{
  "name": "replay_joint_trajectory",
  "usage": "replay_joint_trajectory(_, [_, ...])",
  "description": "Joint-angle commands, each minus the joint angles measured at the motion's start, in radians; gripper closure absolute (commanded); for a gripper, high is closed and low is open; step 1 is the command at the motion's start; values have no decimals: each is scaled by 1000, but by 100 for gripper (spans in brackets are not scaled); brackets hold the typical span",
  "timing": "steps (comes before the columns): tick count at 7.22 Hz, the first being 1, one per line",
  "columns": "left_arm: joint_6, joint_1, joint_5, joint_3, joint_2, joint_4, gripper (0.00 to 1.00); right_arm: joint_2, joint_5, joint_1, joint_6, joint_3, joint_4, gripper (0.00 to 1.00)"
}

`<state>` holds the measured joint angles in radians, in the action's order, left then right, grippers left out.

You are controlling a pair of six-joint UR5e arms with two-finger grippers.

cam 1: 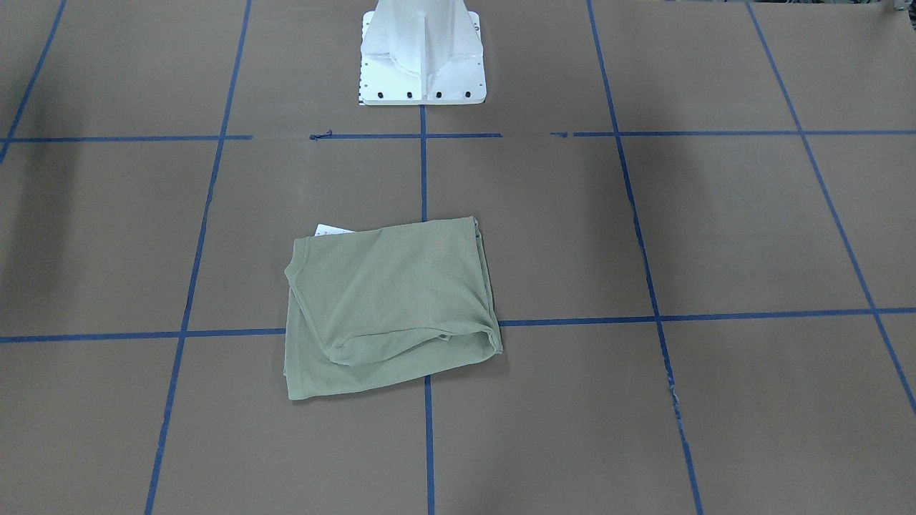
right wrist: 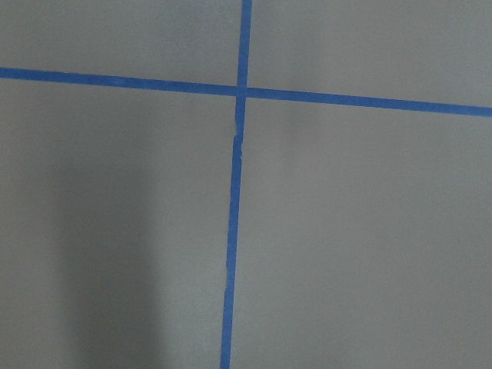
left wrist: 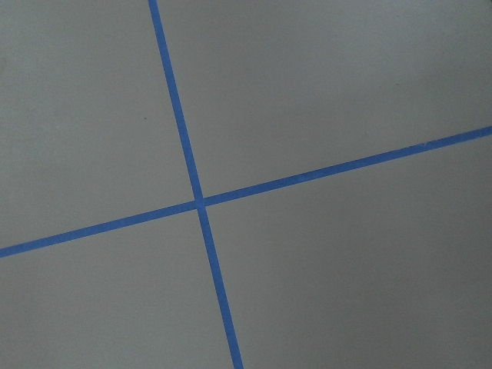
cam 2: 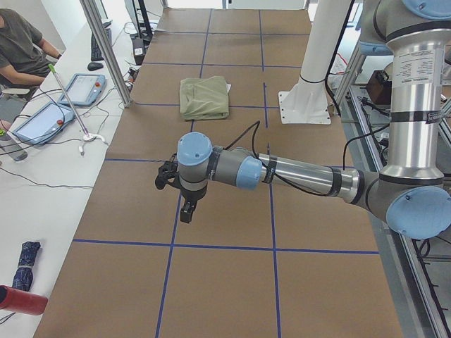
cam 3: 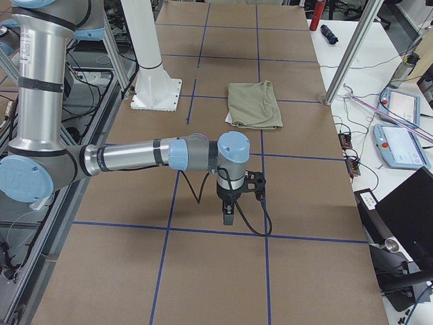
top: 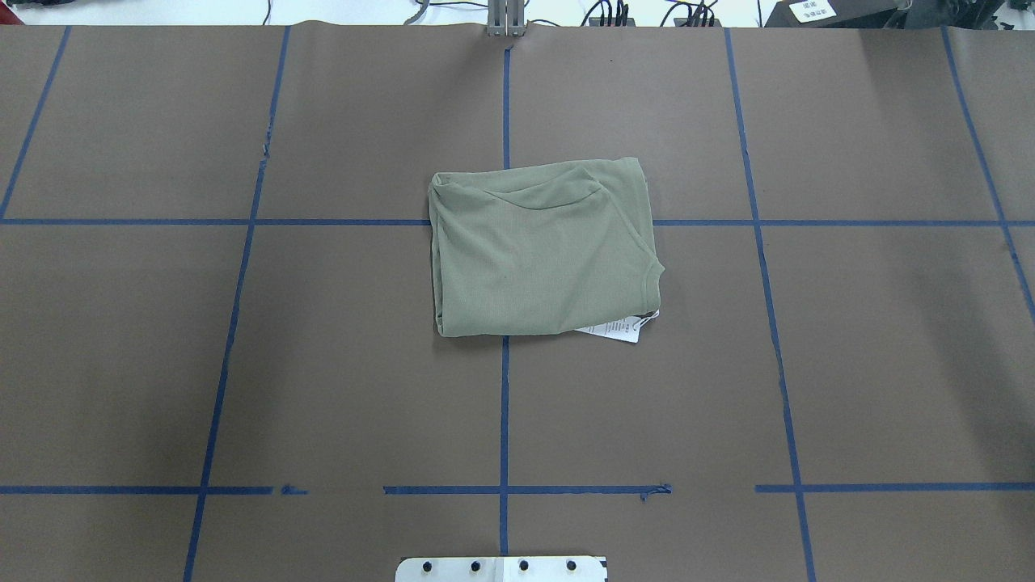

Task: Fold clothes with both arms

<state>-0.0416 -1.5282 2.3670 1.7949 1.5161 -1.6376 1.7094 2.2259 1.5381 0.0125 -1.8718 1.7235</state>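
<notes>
The clothes are one pale sage-green shirt (cam 1: 386, 307) (top: 538, 250), folded into a rough rectangle at the middle of the brown table, with a white tag (top: 618, 330) poking out from under one edge. It shows small in the side views (cam 2: 204, 97) (cam 3: 254, 105). Neither arm touches it. The left arm's gripper (cam 2: 187, 210) hangs over bare table far from the shirt, toward the table's left end. The right arm's gripper (cam 3: 228, 215) hangs likewise toward the right end. Whether either is open or shut I cannot tell. Both wrist views show only table and blue tape.
A white pedestal base (cam 1: 422, 64) (top: 501, 568) stands on the robot's side of the table. Blue tape lines (top: 504, 404) grid the brown surface. Along the side bench lie teach pendants (cam 2: 42, 120) (cam 3: 399, 145) and cables, and a seated person (cam 2: 21, 42) is at its far end.
</notes>
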Motion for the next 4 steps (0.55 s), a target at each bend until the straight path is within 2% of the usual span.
replay_joint_trajectory(1, [2, -3, 0, 7, -29, -2, 0, 1, 1, -1, 0, 5, 1, 0])
replay_joint_trajectory(4, [2, 2, -2, -28, -5, -4, 0, -7, 6, -4, -14, 10, -4, 0])
